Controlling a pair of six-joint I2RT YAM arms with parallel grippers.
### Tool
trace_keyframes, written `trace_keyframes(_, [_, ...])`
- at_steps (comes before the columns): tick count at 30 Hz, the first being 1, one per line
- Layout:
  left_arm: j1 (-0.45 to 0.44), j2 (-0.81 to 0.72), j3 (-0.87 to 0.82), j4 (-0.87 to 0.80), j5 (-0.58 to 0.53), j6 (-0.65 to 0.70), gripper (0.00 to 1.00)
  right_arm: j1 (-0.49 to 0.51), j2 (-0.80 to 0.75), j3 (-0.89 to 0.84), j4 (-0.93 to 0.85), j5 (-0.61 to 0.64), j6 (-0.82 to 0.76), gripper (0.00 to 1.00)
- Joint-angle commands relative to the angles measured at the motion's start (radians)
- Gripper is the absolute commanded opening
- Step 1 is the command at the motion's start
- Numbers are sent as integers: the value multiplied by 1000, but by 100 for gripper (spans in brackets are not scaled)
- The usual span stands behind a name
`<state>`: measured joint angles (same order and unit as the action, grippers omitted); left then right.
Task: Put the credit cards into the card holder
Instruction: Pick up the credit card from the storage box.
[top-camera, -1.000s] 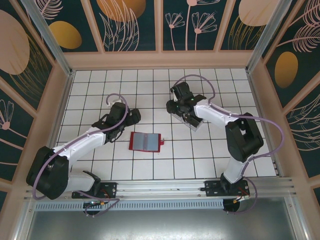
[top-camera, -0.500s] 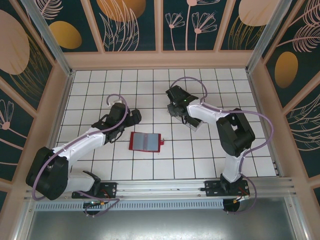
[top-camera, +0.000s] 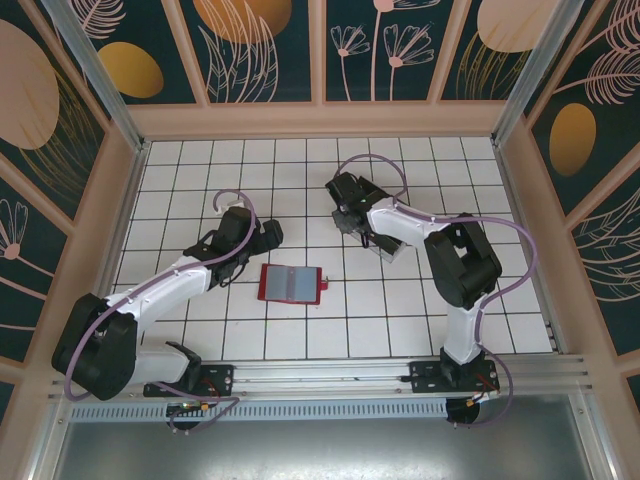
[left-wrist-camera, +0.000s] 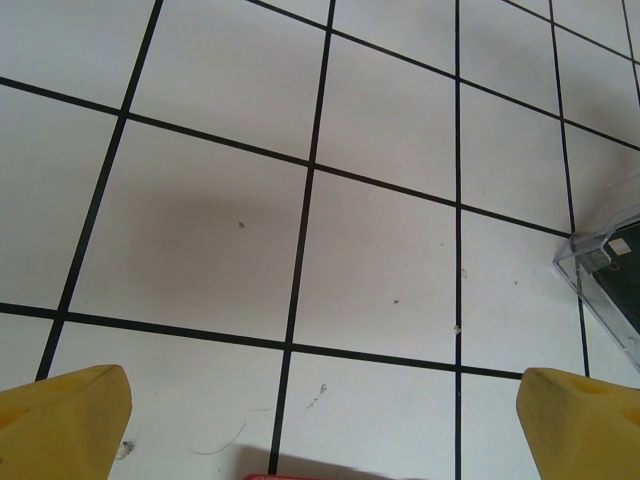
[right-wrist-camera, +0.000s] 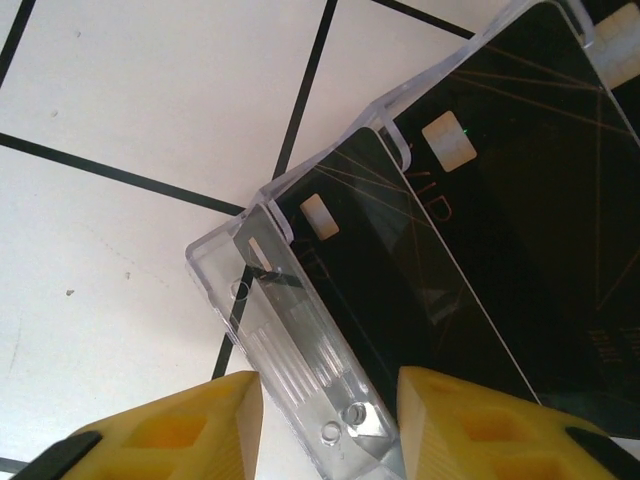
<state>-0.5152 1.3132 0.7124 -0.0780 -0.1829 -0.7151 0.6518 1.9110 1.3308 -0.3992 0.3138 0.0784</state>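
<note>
Jaws of the left gripper (left-wrist-camera: 322, 385) stood spread wide with nothing between them, hovering over bare table (left-wrist-camera: 200, 200). Nearest the arm bases, the card holder (top-camera: 290, 284) lay unfolded and flat, grey lining up, between the two arms; no card showed in it. The left gripper sat just beyond its left corner.

Farther out and to the right, the right gripper (right-wrist-camera: 330, 385) was low over the clear slotted tray (right-wrist-camera: 300, 340). Its jaws were partly closed astride the tray's end wall, but I could not tell whether they pinched the plastic or merely bracketed it. Just past the fingertips, two of the credit cards (right-wrist-camera: 430, 300) leaned in the tray's slots, one behind the other, untouched.

Such cards were probably light, stiff and glossy, so likely to slip from a shallow pinch. The best hold looked to be across the flat faces at a card's free upper edge, above the slot walls. The tray seemed light too and might lift or skid with the card.
</note>
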Motion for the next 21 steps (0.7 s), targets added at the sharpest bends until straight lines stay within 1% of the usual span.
trace_keyframes(1, [7, -11, -17, 21, 12, -3, 98, 21, 16, 26, -29, 1, -17, 38])
trace_keyframes(7, [8, -6, -18, 26, 14, -3, 98, 31, 1, 24, -23, -19, -16, 31])
trace_keyframes(16, [7, -3, -21, 32, 22, -9, 99, 29, 23, 33, -35, 36, -34, 31])
trace_keyframes(21, [7, -2, -24, 35, 23, -14, 99, 29, 32, 32, -35, 42, -42, 31])
